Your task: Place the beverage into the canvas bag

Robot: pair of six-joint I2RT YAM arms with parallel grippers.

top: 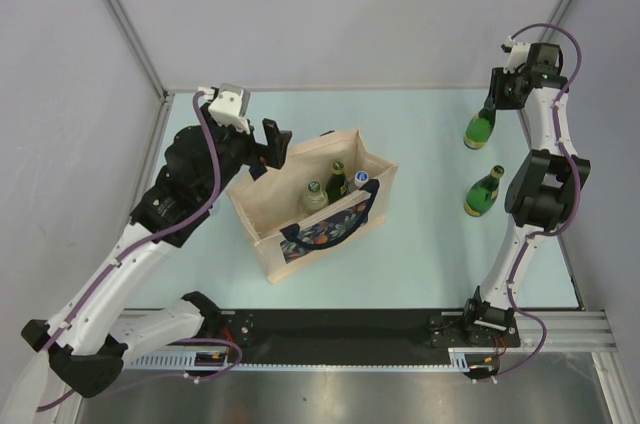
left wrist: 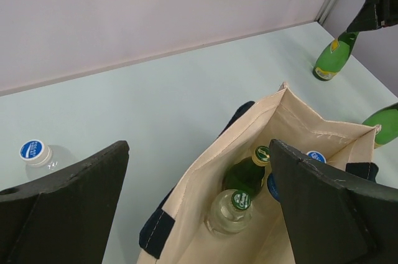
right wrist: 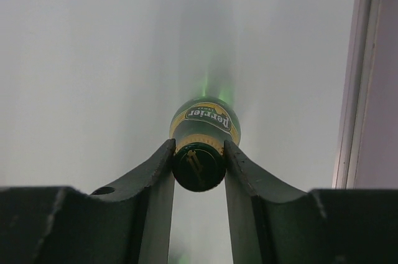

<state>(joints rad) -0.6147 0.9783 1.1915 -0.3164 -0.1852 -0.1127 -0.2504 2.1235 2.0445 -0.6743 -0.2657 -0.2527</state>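
Note:
The beige canvas bag (top: 312, 206) with navy handles stands open mid-table and holds three bottles: a clear one with a green cap (left wrist: 231, 210), a dark green one (left wrist: 247, 174) and a blue-capped one (left wrist: 316, 156). My left gripper (top: 272, 150) is open, its fingers high above the bag's back-left rim (left wrist: 205, 164). My right gripper (top: 492, 104) is shut on the neck of an upright green Perrier bottle (top: 480, 130) at the far right; its cap (right wrist: 199, 167) sits between the fingers. I cannot tell whether its base is off the table.
A second green bottle (top: 484, 194) stands on the right, in front of the held one and close to the right arm's elbow. A clear blue-capped bottle (left wrist: 36, 154) stands on the table left of the bag. Walls enclose the back and both sides.

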